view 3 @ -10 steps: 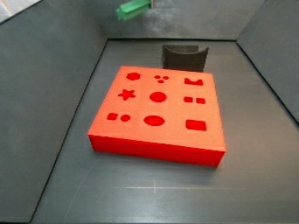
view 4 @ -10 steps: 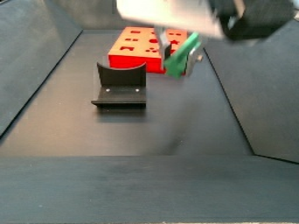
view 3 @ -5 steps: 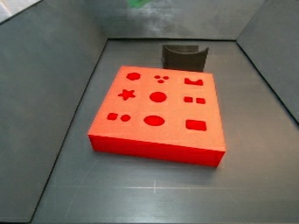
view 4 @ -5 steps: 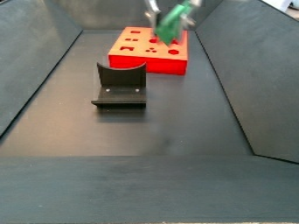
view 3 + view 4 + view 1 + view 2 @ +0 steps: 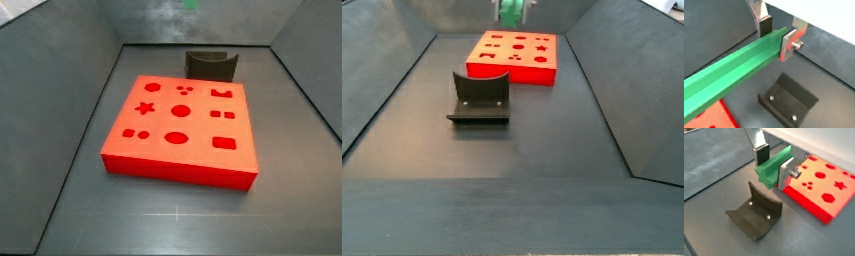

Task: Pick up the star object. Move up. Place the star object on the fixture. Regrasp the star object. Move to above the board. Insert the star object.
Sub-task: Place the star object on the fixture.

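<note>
gripper (image 5: 773,169) | silver plate fingers (image 5: 787,174) | dark pads | apparently one screw

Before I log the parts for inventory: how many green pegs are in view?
1. The green star object is clamped between the claw fingers, held in the air above the fixture beside the board. No others show.

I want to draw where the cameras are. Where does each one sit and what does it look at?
Wrist view: on the arm, looking past the hand along the star object to the fixture.
Wrist view: opposite side of the hand, showing hand, fixture and board.
Side view: beyond the board, fixture behind; no hand.
Side view: opposite end, fixture nearest; the star object and gripper fingers at top.
All share the fixture.
</note>
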Available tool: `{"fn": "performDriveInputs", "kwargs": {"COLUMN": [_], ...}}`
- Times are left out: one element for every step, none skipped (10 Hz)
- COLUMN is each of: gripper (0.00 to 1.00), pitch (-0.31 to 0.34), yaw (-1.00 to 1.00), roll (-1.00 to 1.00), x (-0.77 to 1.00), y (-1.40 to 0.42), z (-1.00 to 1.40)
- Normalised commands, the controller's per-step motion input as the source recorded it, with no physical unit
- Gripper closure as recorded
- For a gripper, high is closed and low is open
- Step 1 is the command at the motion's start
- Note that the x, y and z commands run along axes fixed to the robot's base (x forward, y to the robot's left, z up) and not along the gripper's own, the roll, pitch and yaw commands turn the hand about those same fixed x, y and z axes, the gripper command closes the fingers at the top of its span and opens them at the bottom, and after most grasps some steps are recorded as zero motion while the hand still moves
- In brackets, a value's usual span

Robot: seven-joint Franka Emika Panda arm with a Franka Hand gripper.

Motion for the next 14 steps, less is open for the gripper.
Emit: {"fn": "performDriveInputs", "kwargs": {"gripper": [1.00,1.00,1.00,1.00,1.00,1.00,1.00,1.00,1.00,1.00,1.00,1.00,1.00,1.00], "pitch": [0.177,0.175,0.162,0.153,0.149,0.152,0.145,0.169,0.160,0.170,0.206,0.217,0.229,0.204], "yaw": [0.18,0.11,0.07,0.05,0.03,0.03,0.03,0.14,0.13,0.09,0.05,0.04,0.00,-0.05], "roll": [-0.20,-0.16,-0.12,-0.12,-0.10,-0.10,-0.09,-1.00,-1.00,-1.00,-1.00,-1.00,-1.00,-0.80], "x": [0.75,0.67,0.56,0.50,0.35,0.29,0.19,0.35,0.27,0.23,0.15,0.12,0.10,0.09], "y": [-0.11,-0.06,-0.04,-0.03,-0.01,-0.01,-0.01,0.56,0.54,0.43,0.22,0.15,0.09,0.07], "z": [0.02,0.02,0.01,0.01,0.01,0.01,0.01,-0.30,-0.28,-0.19,-0.07,-0.04,-0.04,-0.02]}}
